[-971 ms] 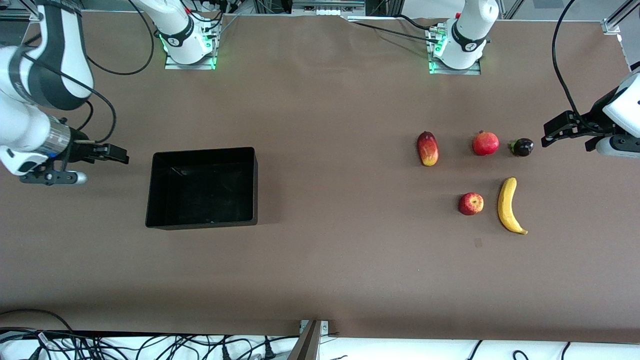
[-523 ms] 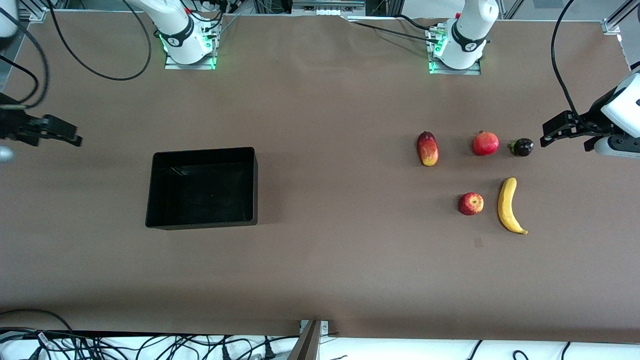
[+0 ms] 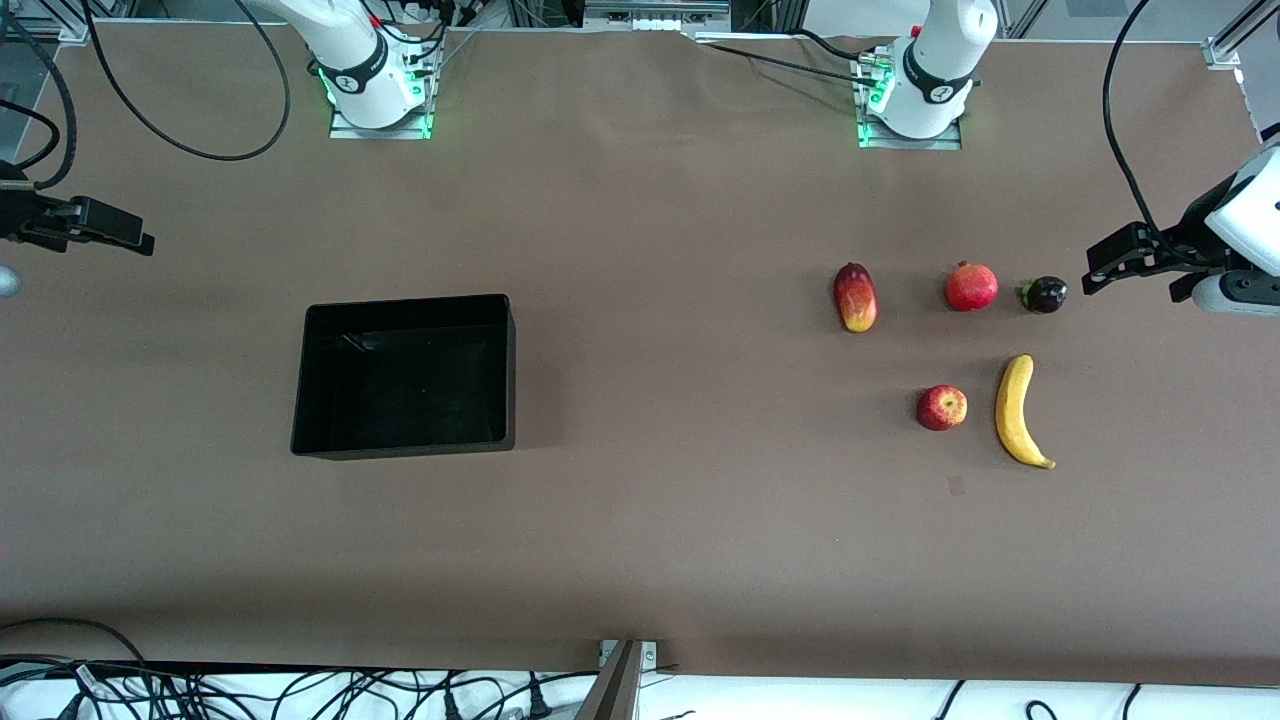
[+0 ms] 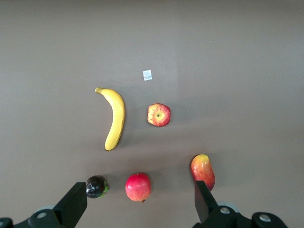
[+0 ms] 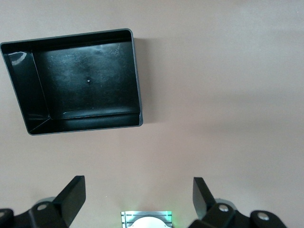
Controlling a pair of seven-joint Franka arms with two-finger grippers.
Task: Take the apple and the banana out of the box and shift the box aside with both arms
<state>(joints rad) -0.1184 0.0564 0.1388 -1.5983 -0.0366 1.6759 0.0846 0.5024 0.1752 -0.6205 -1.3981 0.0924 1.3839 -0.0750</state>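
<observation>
The red-and-yellow apple (image 3: 942, 408) and the yellow banana (image 3: 1018, 410) lie side by side on the brown table toward the left arm's end. They also show in the left wrist view, the apple (image 4: 158, 115) and the banana (image 4: 115, 118). The black box (image 3: 405, 375) stands empty toward the right arm's end and shows in the right wrist view (image 5: 85, 122). My left gripper (image 3: 1098, 267) is open and empty over the table's end, beside a small dark fruit; its jaws (image 4: 138, 199) are wide apart. My right gripper (image 3: 115, 230) is open and empty over bare table, apart from the box; its jaws (image 5: 137, 192) are wide apart.
A red-yellow mango (image 3: 855, 297), a red pomegranate (image 3: 971, 287) and a small dark fruit (image 3: 1044, 294) lie in a row farther from the front camera than the apple and banana. The arm bases (image 3: 375, 90) stand at the table's back edge. Cables lie along the near edge.
My right gripper has moved away from the box, out toward the right arm's end of the table and higher in the front view. The left gripper has barely moved.
</observation>
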